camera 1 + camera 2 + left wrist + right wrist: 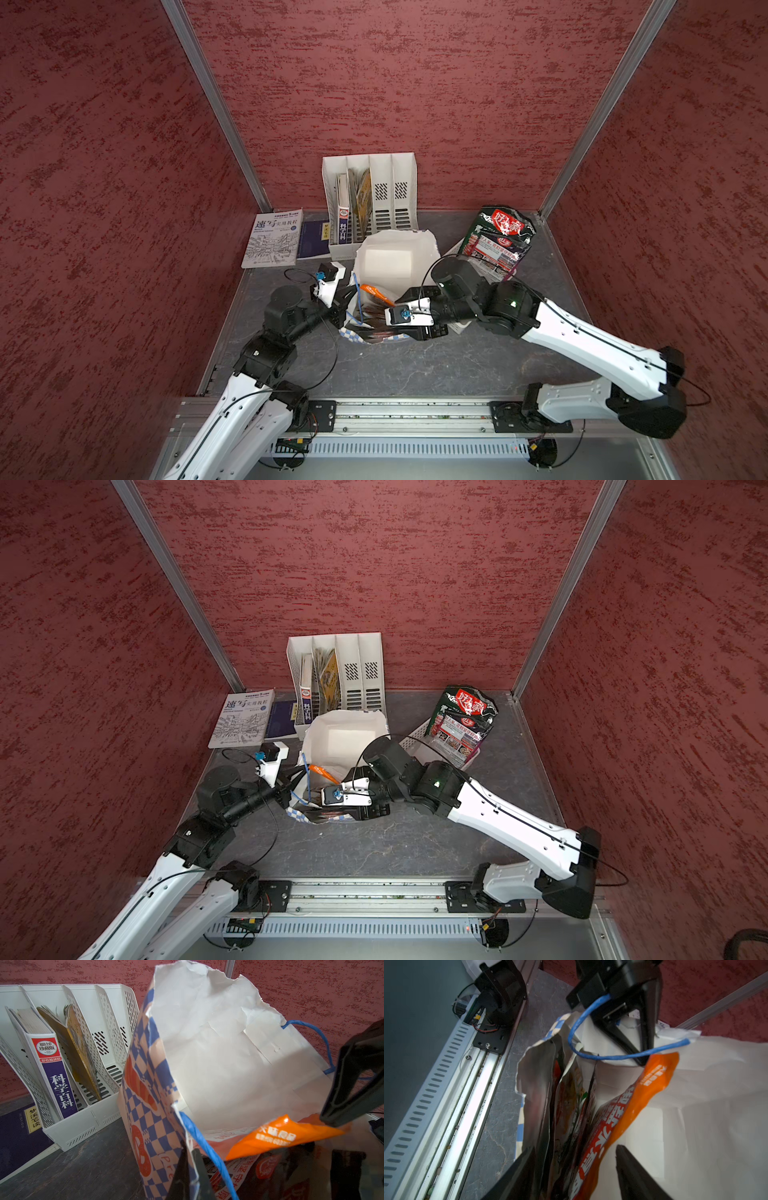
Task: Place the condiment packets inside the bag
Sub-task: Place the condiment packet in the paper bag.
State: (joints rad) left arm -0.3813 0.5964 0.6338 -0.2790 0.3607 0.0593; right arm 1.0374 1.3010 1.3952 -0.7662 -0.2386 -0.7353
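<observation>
**Bag held open; packets standing inside**

Bag [424, 249] upright at table centre, mouth up, rim torn; left gripper [190, 1152], reaching in from 7 o'clock, clenched on the rim's left edge beside a blue cord [207, 1148]. Right gripper [575, 1147], in from 4 o'clock, over the mouth, jaws parted, grasping nothing; orange packet [639, 1101] and darker packets [566, 1105] stand on edge inside the bag between those jaws, the orange one's top end close to the cord. Black packet [500, 239] leans in a basket [419, 734] at 2 o'clock, outside the bag.

Obstructions: the cord loops across the mouth in the right wrist view; the right arm's wrist covers the bag's near side in both top views; rack [386, 195] at 12 o'clock, just behind the bag, two slots filled; two books [272, 239] flat at 10 o'clock, apart from the bag.

Surface: table [415, 365] dark grey, veined; red textured walls [415, 83] on three sides; aluminium rail [415, 417] at 6 o'clock, carrying both arm bases.
</observation>
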